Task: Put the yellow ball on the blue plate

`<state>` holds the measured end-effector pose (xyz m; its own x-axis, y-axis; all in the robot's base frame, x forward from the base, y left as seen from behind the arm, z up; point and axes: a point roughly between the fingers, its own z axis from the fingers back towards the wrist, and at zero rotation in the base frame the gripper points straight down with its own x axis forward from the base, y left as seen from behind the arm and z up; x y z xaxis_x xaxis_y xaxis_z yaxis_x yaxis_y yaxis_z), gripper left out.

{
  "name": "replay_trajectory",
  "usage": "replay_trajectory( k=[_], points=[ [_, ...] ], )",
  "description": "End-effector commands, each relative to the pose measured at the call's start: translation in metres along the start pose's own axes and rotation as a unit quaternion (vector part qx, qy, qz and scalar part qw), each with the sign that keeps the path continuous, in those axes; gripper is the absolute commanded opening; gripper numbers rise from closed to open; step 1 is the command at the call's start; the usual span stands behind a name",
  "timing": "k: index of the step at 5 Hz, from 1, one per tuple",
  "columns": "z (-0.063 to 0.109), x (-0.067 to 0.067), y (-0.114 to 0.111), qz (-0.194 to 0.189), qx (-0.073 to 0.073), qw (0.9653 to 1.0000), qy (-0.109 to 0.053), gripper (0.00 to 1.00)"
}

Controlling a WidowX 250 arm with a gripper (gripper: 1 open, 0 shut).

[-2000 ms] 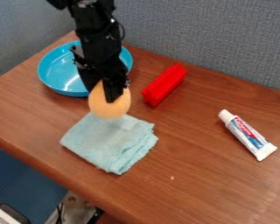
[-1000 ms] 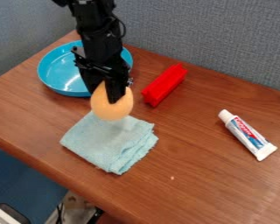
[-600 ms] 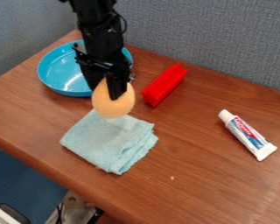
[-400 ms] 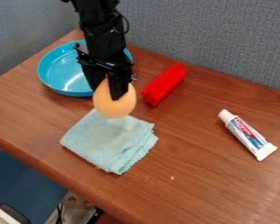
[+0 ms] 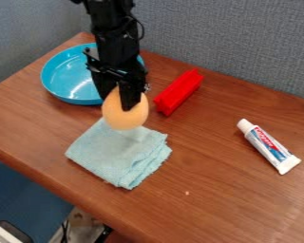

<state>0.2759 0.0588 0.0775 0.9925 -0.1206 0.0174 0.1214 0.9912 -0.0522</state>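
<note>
Holding steady: we see almost no change across the last 2 seconds. The black gripper (image 5: 123, 95) stays clamped on the smooth matte yellow-orange ball (image 5: 122, 114), fingers pinching its top, pointing straight down. The ball sits where it did a second ago, hanging over the far edge of the pale teal folded cloth (image 5: 117, 152). We can't tell from this 1 view whether it has cleared the cloth or still touches it; at most a slight lift.

The round shallow turquoise-blue plastic plate (image 5: 68, 76) lies behind and to the left of the ball, near but not under it, partly hidden by the arm. The plate is empty as far as we can see.

Meaning for the task: grasp looks done, transport not started. We judge we're at the lift step, roughly a third in. The next move calls for raising the ball enough to clear the plate's raised rim, then carrying it back-left over the dish before letting go.

Risk: the ball is smooth and slightly egg-shaped, so it could slip in the pinch or roll once released.

The red rectangular plastic block (image 5: 179, 91) and the white toothpaste tube (image 5: 268, 144) sit off to the right, well clear of the path.
</note>
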Motion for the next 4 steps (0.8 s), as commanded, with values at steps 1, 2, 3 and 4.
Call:
replay_trajectory(
  k=[1,2,3,4],
  points=[
    [0.013,0.006,-0.004,-0.012,0.01,0.9997,-0.019,0.0],
    [0.018,0.006,-0.008,-0.017,0.011,0.9995,-0.022,0.0],
    [0.024,0.006,-0.011,-0.019,0.013,0.9994,-0.027,0.0],
    [0.039,0.007,0.0,-0.002,0.022,0.9989,-0.042,0.0]
  ],
)
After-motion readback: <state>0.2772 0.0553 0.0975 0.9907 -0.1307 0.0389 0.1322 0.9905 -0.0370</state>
